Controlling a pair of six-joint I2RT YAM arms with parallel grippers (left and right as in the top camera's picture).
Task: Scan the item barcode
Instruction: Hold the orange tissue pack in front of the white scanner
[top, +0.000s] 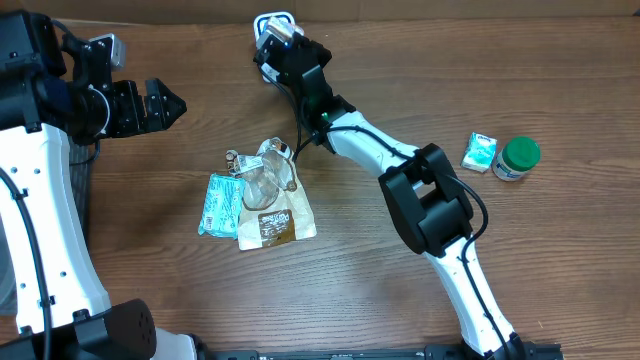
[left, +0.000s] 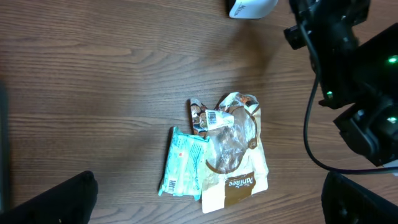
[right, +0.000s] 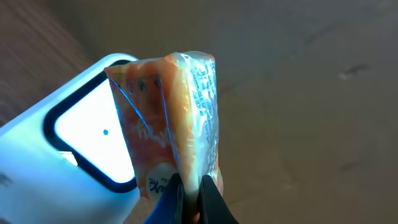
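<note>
While the right gripper (right: 189, 194) is pinching a crinkled orange plastic packet (right: 180, 106) between fully closed jaws, the packet is hanging just in front of the lit window of the white box-shaped barcode scanner (right: 81, 134) at the table's far edge. A clean read is likely calling for the barcode face squared to that window. The left gripper (top: 160, 103) is hovering wide open and empty, far left. On the brown wooden tabletop (top: 400, 300), a heap of teal and brown pouches (top: 258, 205) is lying mid-table and a green-lidded jar (top: 518, 157) is standing at right.
</note>
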